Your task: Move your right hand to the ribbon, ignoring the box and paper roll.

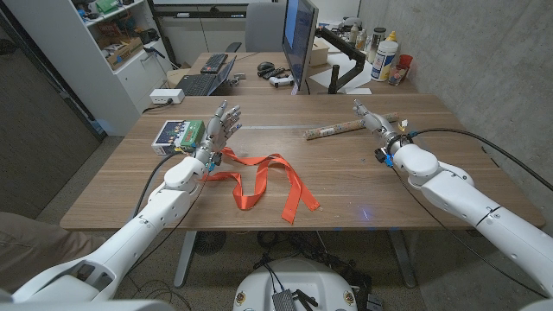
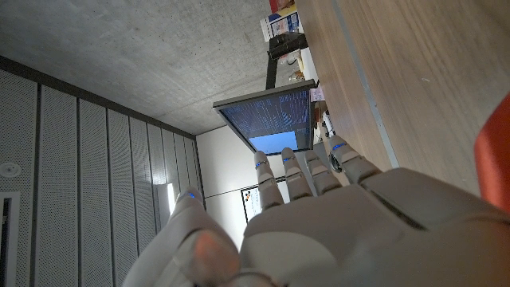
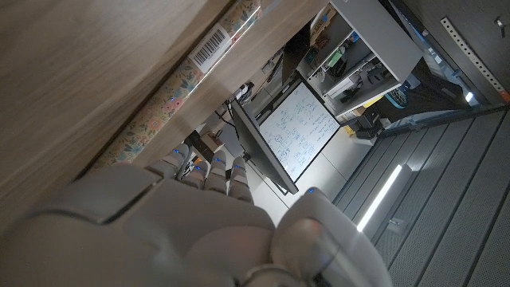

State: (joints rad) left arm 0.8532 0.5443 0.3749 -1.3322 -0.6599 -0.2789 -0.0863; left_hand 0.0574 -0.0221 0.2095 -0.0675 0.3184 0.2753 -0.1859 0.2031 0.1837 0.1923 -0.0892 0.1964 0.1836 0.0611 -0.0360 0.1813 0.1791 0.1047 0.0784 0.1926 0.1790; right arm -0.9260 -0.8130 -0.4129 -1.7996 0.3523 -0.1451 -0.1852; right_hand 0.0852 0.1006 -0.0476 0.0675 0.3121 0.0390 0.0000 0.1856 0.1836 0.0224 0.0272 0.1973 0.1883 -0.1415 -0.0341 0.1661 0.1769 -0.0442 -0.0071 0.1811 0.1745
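An orange ribbon (image 1: 261,180) lies in loose loops on the wooden table (image 1: 363,186), left of centre. My left hand (image 1: 219,126) stands just behind the ribbon's left end with its fingers spread and nothing in it; a red edge of the ribbon (image 2: 494,159) shows beside my left hand (image 2: 343,223) in the left wrist view. My right hand (image 1: 375,121) is far to the right of the ribbon, at the right end of the paper roll (image 1: 337,129), fingers extended and holding nothing. The floral paper roll (image 3: 179,92) runs just past my right hand (image 3: 191,223). A green-and-white box (image 1: 179,135) sits left of my left hand.
A second desk behind the table carries a monitor (image 1: 300,39), a laptop (image 1: 201,83), a game controller (image 1: 278,79) and bottles (image 1: 385,57). A white power strip (image 1: 166,96) lies near the table's far left corner. Bare wood stretches between the ribbon and my right arm.
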